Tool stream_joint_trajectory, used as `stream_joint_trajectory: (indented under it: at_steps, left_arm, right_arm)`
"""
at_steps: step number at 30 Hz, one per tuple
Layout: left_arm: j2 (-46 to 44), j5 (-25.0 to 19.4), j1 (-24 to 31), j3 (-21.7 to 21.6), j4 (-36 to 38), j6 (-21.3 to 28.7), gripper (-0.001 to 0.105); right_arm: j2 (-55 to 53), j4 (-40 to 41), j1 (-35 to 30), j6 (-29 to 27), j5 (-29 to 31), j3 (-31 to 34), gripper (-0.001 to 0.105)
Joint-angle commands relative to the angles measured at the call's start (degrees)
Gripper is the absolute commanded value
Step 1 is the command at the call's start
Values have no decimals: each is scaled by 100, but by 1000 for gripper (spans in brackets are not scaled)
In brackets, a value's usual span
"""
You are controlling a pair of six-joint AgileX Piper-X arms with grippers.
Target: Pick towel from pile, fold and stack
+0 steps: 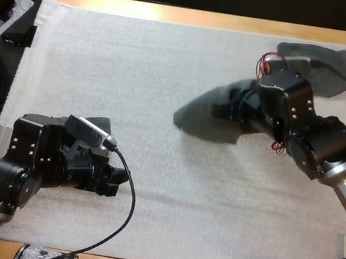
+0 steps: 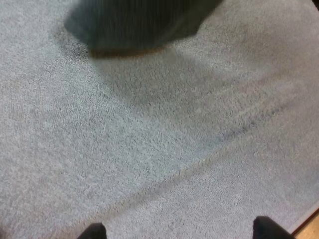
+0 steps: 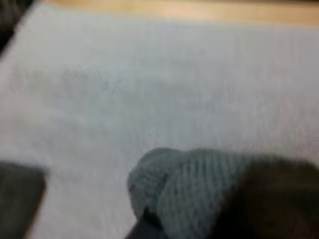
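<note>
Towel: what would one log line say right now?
right gripper: grips towel | left gripper: open over mat | second towel: far right corner

Left gripper (image 2: 182,233) over bare white mat (image 2: 149,149)
Its two black fingertips (image 2: 92,232) stand apart, touching nothing; a dark towel (image 2: 134,22) shows blurred well beyond them, and a sliver of wooden table (image 2: 313,225) edges the mat.
</note>
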Motion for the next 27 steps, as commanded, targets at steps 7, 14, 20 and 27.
stream_joint_trajectory:
  at_steps: [7, 14, 20, 27]
  left_arm:
    - [-16, 40, -22, -17, 0, 20, 58]
    - [-28, 39, -20, -17, -14, 32, 58]
    - [-27, 36, -23, -20, 10, 15, 58]
    - [-42, 45, -12, -16, 12, 30, 58]
  right_arm:
    - [378, 3059, 162, -339, -335, 1193, 0]
    - [490, 2895, 809, -239, -312, 2006, 1]
    - [393, 2595, 1061, -61, -689, 2674, 0]
    - [301, 2434, 1166, 232, -563, 2820, 15]
